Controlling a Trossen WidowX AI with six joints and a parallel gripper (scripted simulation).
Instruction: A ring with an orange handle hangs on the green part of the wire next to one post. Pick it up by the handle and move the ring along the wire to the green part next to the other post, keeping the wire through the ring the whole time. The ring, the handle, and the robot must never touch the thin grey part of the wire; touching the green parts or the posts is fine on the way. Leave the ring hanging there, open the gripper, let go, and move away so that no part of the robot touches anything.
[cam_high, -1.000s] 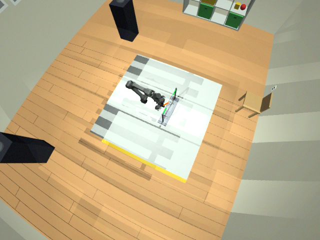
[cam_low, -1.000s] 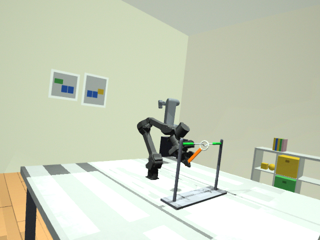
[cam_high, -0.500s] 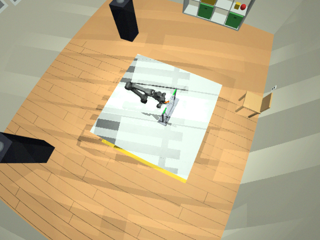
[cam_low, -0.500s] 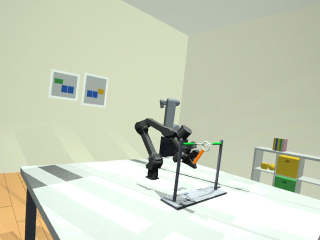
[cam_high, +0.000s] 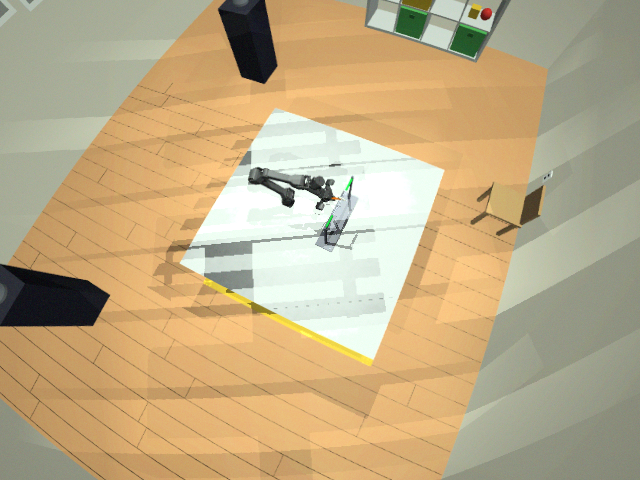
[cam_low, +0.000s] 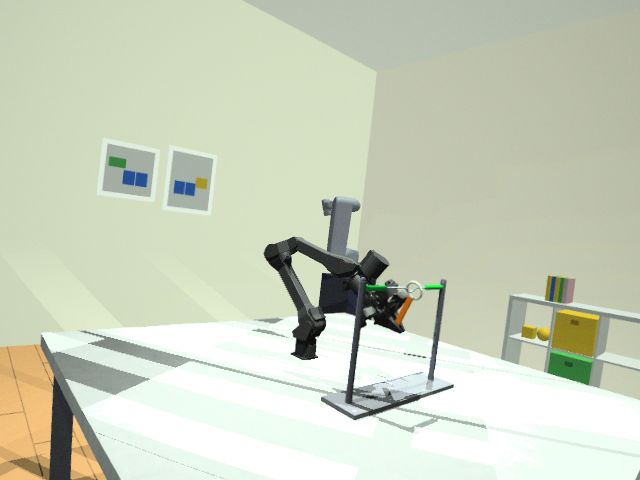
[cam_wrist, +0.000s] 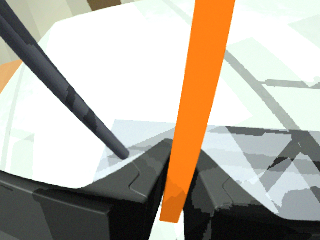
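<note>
The worktop (cam_low: 217, 413), pale with grey streaks, carries everything. On it the dark arm (cam_low: 310, 258) rises from its foot, folds at an elbow and reaches down toward 3 o'clock in the exterior view.

Next in size is the wire stand: a grey base plate (cam_low: 439, 384) with two dark posts, the near post (cam_low: 354, 351) at 9 o'clock of the plate and the far post (cam_low: 436, 335) at 3 o'clock. Across their tops runs the wire, with a green part (cam_low: 376, 287) beside the near post and another green part (cam_low: 433, 285) beside the far one.

The claw (cam_low: 395, 316) sits between the posts, just under the wire, and is clamped on the lower end of the orange handle (cam_low: 405, 310); in the wrist view that handle (cam_wrist: 200, 94) runs up from between the dark jaws toward 12 o'clock.

The ring (cam_low: 414, 290) tops the handle, with the wire running through it, just at 9 o'clock of the far green part. Whether it touches the wire cannot be told.
</note>
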